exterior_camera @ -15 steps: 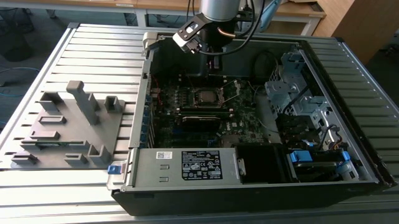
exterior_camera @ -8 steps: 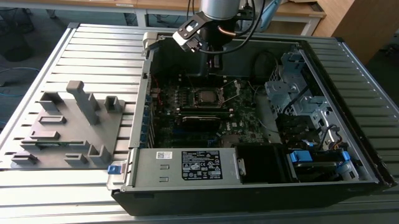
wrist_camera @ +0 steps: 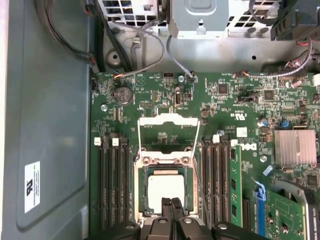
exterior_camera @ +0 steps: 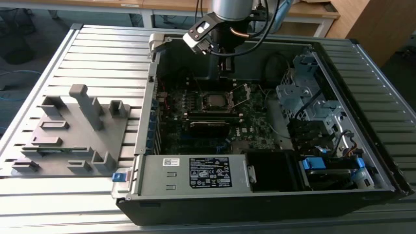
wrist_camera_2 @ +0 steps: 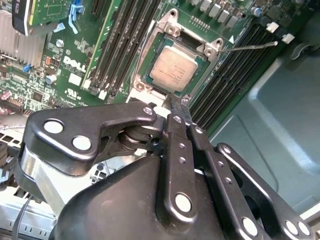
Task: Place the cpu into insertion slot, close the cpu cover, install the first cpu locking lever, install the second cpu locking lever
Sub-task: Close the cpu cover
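- Exterior view: my arm reached down from above into an open computer case point(exterior_camera: 260, 212) that lay on a slatted metal table point(exterior_camera: 97, 53). My hand point(exterior_camera: 224, 66) hung over the green motherboard point(exterior_camera: 195, 136). The cpu point(exterior_camera: 215, 101), a small silver square, sat in its socket near the middle of the board. The cpu cover point(exterior_camera: 242, 95) stood raised on the side of the socket toward the exterior view's right. A grey moulded fixture point(exterior_camera: 71, 131) lay on the table at the exterior view's left, well apart from the case.
- Second wrist view: my hand point(wrist_camera_2: 173, 100) was closed, and its two black fingers point(wrist_camera_2: 177, 135) met in a point with nothing between them. The tip was at the socket's edge, just beside the cpu point(wrist_camera_2: 172, 69), which lay flat in the socket. I could not tell whether it touched. A thin wire locking lever point(wrist_camera_2: 250, 46) stuck out from a socket corner.
- First wrist view: my closed hand point(wrist_camera: 172, 202) hovered at one edge of the cpu point(wrist_camera: 166, 186). The cpu cover point(wrist_camera: 167, 131) lay folded open beyond the socket's far edge. A locking lever point(wrist_camera: 196, 145) ran beside it. Black memory slots point(wrist_camera: 112, 185) flanked the socket.
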Available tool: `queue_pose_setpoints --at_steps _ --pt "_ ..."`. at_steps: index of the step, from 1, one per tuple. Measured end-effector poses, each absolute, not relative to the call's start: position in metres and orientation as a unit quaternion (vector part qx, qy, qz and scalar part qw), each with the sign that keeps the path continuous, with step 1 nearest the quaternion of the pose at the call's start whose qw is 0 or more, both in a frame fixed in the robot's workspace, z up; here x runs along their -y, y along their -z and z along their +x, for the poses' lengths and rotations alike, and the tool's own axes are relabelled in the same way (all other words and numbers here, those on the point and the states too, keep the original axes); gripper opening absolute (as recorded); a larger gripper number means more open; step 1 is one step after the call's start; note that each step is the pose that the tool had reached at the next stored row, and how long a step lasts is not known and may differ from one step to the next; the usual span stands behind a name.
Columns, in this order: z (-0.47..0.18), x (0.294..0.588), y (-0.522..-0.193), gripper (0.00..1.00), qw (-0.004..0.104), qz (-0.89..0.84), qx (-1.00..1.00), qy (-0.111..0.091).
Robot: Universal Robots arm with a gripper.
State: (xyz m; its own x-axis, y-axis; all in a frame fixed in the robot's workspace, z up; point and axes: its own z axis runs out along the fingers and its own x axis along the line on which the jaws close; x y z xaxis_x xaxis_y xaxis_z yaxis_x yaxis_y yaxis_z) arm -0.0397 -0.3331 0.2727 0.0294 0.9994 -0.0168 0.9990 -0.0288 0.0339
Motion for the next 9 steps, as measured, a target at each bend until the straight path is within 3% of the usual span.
queue_pose_setpoints --at_steps 9 --pt "-0.0358 0.3331 -0.2726 0.10 0.018 0.717 -0.697 -0.006"
